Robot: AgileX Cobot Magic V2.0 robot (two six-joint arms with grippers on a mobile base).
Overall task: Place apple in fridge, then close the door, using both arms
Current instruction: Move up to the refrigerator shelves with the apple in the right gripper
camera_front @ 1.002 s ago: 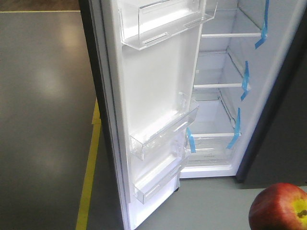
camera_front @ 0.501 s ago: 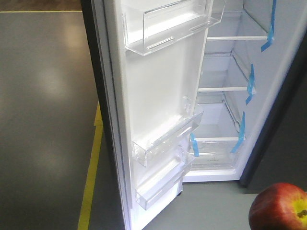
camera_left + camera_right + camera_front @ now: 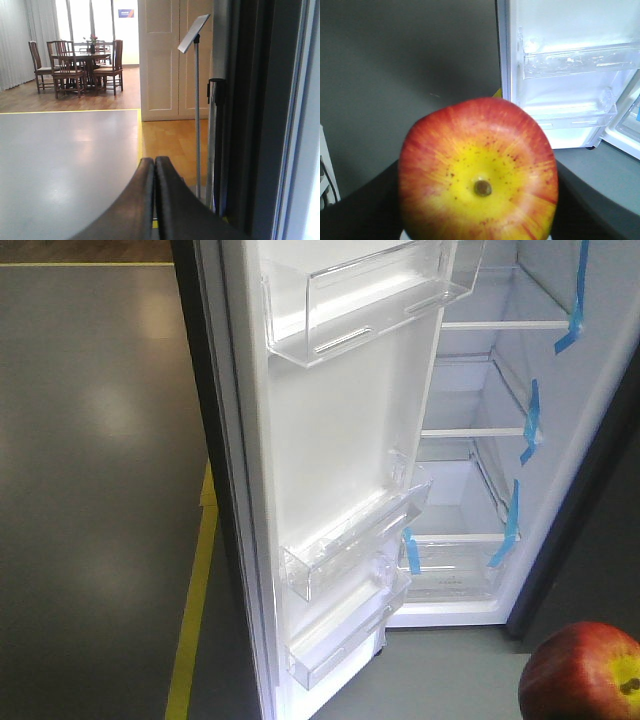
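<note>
The apple (image 3: 477, 150), red with a yellow dimple, fills the right wrist view, and my right gripper (image 3: 477, 200) is shut on it, with black fingers (image 3: 365, 205) showing on either side. The apple (image 3: 585, 675) also sits at the bottom right corner of the front view. The fridge (image 3: 480, 470) stands open, showing white shelves and blue tape strips. Its door (image 3: 340, 460) is swung wide towards me, white inside with clear bins. In the left wrist view my left gripper (image 3: 154, 165) is shut on nothing, beside the door's dark grey outer side (image 3: 265, 100).
A yellow floor line (image 3: 190, 620) runs left of the door. The left wrist view shows a sign stand (image 3: 196, 75), a black-topped post (image 3: 215, 120), white cupboard doors (image 3: 175, 60) and a table with chairs (image 3: 80, 65) far back.
In the front view the fridge and its door have slid right and slightly down. The apple keeps its place in the bottom right corner.
</note>
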